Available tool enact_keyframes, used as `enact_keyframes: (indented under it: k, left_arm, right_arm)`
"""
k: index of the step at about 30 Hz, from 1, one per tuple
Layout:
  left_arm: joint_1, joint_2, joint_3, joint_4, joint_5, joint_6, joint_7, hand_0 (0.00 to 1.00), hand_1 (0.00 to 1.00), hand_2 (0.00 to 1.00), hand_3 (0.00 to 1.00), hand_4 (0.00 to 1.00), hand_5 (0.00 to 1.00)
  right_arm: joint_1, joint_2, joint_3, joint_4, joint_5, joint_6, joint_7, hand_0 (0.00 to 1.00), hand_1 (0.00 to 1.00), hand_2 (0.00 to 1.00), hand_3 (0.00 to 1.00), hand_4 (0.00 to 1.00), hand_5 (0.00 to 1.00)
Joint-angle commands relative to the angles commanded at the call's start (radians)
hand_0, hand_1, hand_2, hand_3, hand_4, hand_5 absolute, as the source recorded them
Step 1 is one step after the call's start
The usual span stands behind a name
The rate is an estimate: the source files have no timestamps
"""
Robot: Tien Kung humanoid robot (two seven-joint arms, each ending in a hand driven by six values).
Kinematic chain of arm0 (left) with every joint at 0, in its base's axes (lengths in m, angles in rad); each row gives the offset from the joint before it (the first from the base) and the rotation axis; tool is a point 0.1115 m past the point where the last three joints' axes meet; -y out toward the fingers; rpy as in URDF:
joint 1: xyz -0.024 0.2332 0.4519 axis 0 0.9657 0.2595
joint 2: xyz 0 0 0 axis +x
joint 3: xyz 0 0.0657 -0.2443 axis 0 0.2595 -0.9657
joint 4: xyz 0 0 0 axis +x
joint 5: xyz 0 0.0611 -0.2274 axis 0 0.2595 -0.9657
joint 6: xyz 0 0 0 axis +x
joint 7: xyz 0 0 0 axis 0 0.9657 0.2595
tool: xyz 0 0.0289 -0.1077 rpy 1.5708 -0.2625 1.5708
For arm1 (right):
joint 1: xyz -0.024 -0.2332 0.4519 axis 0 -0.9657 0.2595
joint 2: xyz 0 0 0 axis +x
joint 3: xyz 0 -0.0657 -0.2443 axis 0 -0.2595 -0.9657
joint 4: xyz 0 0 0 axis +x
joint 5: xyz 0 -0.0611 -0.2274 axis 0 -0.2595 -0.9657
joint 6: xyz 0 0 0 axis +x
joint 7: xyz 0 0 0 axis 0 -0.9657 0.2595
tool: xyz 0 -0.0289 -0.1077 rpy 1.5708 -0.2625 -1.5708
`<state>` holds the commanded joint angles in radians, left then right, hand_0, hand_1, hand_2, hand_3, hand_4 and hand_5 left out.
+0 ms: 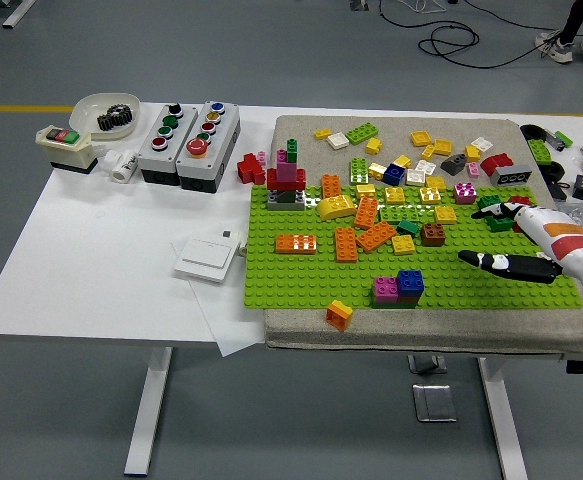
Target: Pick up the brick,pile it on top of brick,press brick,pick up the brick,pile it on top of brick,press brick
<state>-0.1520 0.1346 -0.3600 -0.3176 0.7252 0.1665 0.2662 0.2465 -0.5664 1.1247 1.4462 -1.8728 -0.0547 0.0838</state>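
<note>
Right hand well above a green baseplate strewn with bricks, on a white counter.
Counter (101,270); grey mat (301,335); green baseplate (311,275); right hand (516,240) at the plate's right end, fingers stretched out and apart, gripping nothing, above a green brick (498,222); blue brick (410,283) and pink brick (385,290) side by side near the front; loose bricks (426,140) behind.
</note>
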Motion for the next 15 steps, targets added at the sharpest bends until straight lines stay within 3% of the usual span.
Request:
enact_keyframes:
  k: [15]
  left_arm:
    - [-0.004, -0.009, 0.034, 0.006, -0.065, 0.016, -0.020, 0.698, 0.717, 0.746, 0.607, 0.714, 0.680]
  right_arm:
    - [0.019, -0.009, -0.016, -0.001, -0.008, 0.010, 0.002, 0.830, 0.762, 0.779, 0.762, 0.998, 0.998]
